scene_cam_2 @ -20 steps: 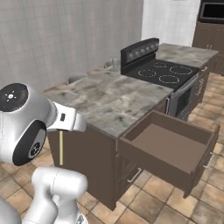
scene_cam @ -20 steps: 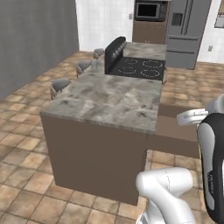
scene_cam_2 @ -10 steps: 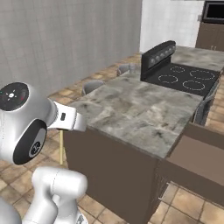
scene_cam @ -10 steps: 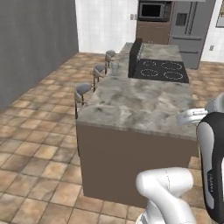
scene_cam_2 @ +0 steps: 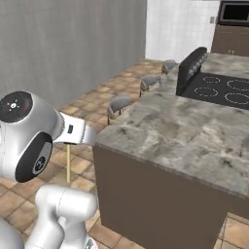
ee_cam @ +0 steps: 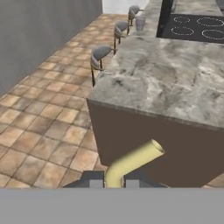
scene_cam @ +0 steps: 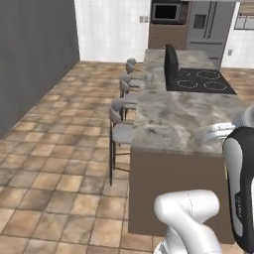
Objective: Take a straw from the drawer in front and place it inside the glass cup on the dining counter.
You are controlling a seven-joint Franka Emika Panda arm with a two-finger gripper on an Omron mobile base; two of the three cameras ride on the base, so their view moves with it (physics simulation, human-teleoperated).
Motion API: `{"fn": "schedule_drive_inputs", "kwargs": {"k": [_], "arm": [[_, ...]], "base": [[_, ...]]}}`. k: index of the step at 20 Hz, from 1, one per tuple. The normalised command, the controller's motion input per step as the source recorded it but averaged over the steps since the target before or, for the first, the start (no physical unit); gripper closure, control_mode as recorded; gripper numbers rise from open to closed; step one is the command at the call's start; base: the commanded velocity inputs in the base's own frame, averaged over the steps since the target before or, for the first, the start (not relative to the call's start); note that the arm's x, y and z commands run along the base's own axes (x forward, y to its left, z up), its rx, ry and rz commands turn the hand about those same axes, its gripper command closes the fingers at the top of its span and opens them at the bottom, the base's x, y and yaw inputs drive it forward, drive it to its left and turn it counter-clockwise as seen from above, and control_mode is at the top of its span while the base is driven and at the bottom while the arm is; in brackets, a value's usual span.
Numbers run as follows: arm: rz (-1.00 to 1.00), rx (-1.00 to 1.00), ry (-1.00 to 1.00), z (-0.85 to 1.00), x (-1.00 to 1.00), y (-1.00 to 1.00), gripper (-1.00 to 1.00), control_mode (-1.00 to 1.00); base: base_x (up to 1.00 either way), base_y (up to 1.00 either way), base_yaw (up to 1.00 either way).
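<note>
Your gripper (ee_cam: 114, 183) is clamped on the straw (ee_cam: 131, 162). The glass cup (ee_cam: 140, 22) stands at the dining counter's (ee_cam: 175, 83) left edge; swing carelessly and the straw could snag the near corner.

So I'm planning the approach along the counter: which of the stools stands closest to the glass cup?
The middle stool in the row, with its grey seat beside the glass cup on the dining counter. The other stools stand on either side of it, further from the cup.
</note>
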Motion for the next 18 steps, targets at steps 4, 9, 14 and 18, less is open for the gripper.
{"fn": "schedule_drive_inputs", "kwargs": {"k": [4, 9, 14, 18], "arm": [[0.00, 0.00, 0.00, 0.00, 0.00, 0.00, 1.00, 1.00], [0.00, 0.00, 0.00, 0.00, 0.00, 0.00, 1.00, 1.00], [0.00, 0.00, 0.00, 0.00, 0.00, 0.00, 1.00, 1.00], [0.00, 0.00, 0.00, 0.00, 0.00, 0.00, 1.00, 1.00]], "base": [[0.21, 1.00, -0.33], [0.12, 1.00, -0.39], [0.03, 1.00, -0.46], [0.03, 1.00, -0.51]]}}
